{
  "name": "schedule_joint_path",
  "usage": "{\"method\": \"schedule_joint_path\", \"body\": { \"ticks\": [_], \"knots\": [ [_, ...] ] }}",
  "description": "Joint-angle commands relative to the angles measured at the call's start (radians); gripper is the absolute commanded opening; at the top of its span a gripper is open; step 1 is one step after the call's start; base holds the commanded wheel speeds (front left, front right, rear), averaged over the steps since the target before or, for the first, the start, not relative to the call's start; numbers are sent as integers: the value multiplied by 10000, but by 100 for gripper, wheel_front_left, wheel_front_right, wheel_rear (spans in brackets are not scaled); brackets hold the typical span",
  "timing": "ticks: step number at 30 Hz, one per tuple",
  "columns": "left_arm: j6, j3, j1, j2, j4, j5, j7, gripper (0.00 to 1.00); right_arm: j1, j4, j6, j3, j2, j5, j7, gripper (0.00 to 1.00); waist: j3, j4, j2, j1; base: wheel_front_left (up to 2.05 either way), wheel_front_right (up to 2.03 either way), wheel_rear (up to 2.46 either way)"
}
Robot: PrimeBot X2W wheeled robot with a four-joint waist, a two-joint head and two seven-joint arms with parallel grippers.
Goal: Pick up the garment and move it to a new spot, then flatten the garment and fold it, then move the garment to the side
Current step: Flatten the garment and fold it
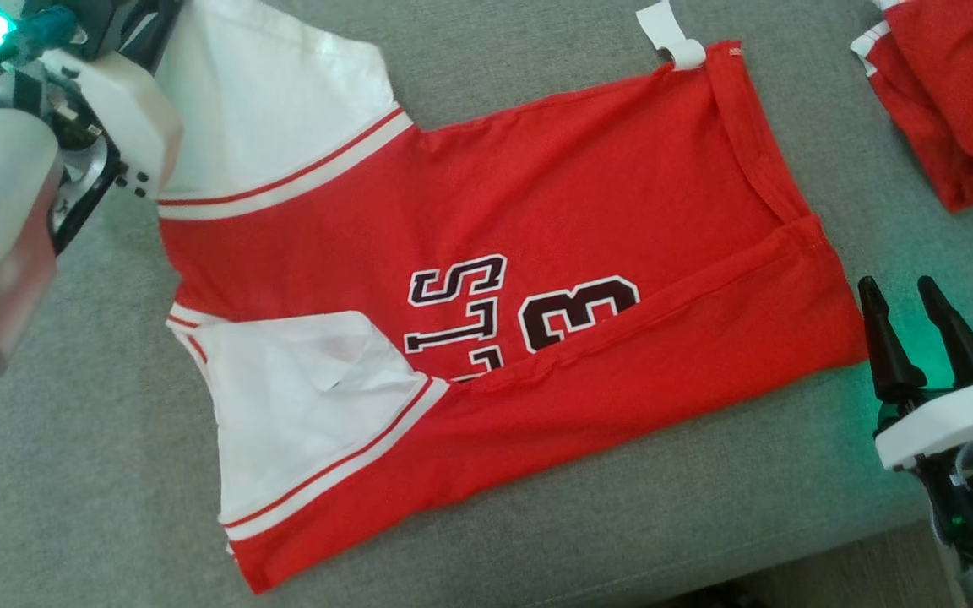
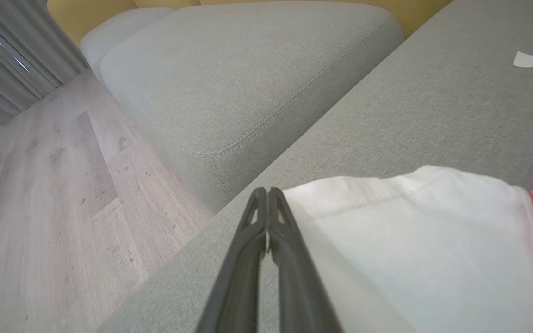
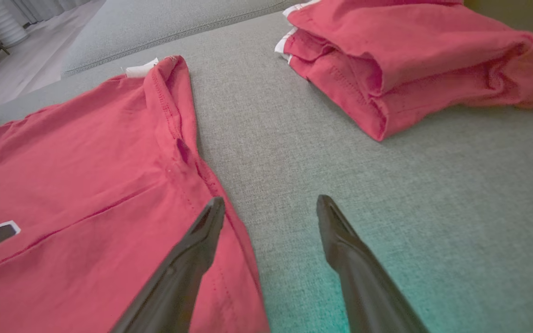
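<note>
- We see the jersey [image 1: 588, 194] lying flat on the grey sofa seat [image 1: 73, 439]. Its long axis points hem-first toward the folded red pile [image 1: 951, 93], with the sleeves at the end farthest from that pile.
- It is red with white sleeves trimmed in red and white stripes, and it carries dark lettering. One long edge is folded over the body, covering part of the print.
- The right gripper [image 1: 897, 285] stands wide and empty at the hem corner, on the pile's side.
- The left gripper [image 2: 266, 192] is pressed together at the edge of a white sleeve [image 2: 410, 240], far from the pile. We cannot tell whether it pinches cloth.
</note>
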Motion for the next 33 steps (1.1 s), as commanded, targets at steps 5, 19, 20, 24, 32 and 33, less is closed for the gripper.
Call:
{"method": "schedule_joint_path", "body": {
  "ticks": [5,19,20,24,32,33],
  "knots": [
    [-43,382,-337,-2,273,-248,-320,0,-49,-495,-9,197,-308,43,50,100,-149,162,0,0,0,0,0],
    [-155,-14,-479,-326,153,-528,-523,0,-4050,279,-9,1967,-334,-255,2977,100,-222,574,0,0,0,0,0],
    [-157,-48,-509,-353,117,-534,-531,0,-4403,568,-9,2086,-261,-399,3133,100,-208,631,0,0,0,0,0],
    [-163,-151,-624,-444,-22,-562,-571,0,-5612,1818,-9,2612,-81,-1476,3377,100,-117,834,0,0,0,0,0],
    [-169,-345,-825,-549,-233,-613,-665,0,-7330,4626,-9,2879,421,-3923,3076,100,66,1084,0,0,0,0,0],
    [-169,-360,-841,-555,-245,-622,-675,0,-7448,4884,-9,2859,486,-4081,3014,100,79,1100,0,0,0,0,0]
  ]
}}
